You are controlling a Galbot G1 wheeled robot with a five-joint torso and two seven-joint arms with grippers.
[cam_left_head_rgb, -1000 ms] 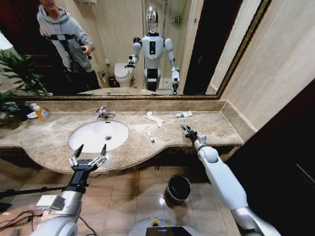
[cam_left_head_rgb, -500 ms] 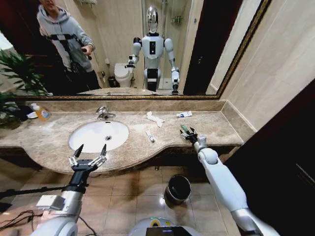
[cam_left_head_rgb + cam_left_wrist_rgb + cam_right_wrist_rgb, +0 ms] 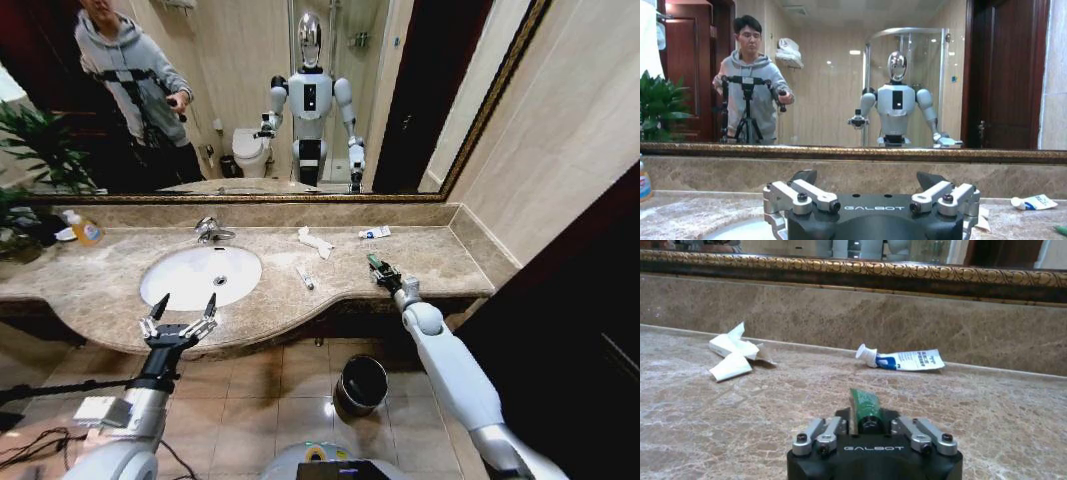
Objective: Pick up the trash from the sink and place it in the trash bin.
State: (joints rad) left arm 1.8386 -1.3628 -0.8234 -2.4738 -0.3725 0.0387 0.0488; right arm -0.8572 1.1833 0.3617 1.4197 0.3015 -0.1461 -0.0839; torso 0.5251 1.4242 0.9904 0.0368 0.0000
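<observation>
**Inspector:** Right arm status?

**Operator:** I have the right gripper [image 3: 378, 267] over the countertop [image 3: 440, 255], jaws closing on the green tube [image 3: 865, 404]. Beyond it by the back wall lie a blue-marked white tube [image 3: 902, 360] and a crumpled tissue [image 3: 733, 352].

**Inspector:** Left arm?

**Operator:** My left gripper [image 3: 180, 310] hangs well above counter height in front of the sink [image 3: 200, 276], fingers spread wide, holding nothing.

**Inspector:** Anything else?

**Operator:** A thin white stick [image 3: 304, 278] lies just right of the basin. The trash bin [image 3: 362, 384] stands on the floor beneath the right arm.
</observation>
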